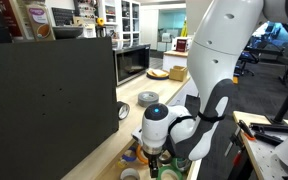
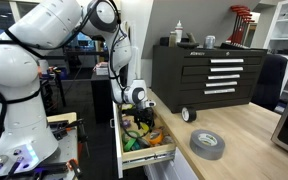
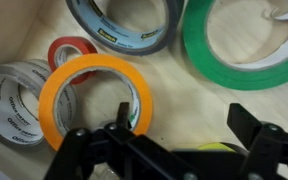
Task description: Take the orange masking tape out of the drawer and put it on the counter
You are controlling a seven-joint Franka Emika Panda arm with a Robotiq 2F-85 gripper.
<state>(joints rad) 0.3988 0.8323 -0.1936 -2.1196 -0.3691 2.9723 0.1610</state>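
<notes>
The orange masking tape [image 3: 94,100] lies flat in the drawer [image 3: 199,95], overlapping a clear tape roll and a small red roll. My gripper [image 3: 179,125] is open low inside the drawer. Its left finger tip sits in the orange ring's open centre and its right finger stands apart over bare drawer floor. In an exterior view the gripper [image 2: 139,112] reaches down into the open drawer [image 2: 121,150] beside the counter [image 2: 244,140]. In an exterior view the gripper [image 1: 154,150] is visible low beneath the wrist, by the counter [image 1: 104,160].
In the drawer lie a grey roll [image 3: 124,25], a green roll [image 3: 244,45], a clear roll [image 3: 14,100] and a red roll [image 3: 72,50]. A large grey roll [image 2: 207,144] lies on the counter. A black tool chest [image 2: 209,70] stands behind it.
</notes>
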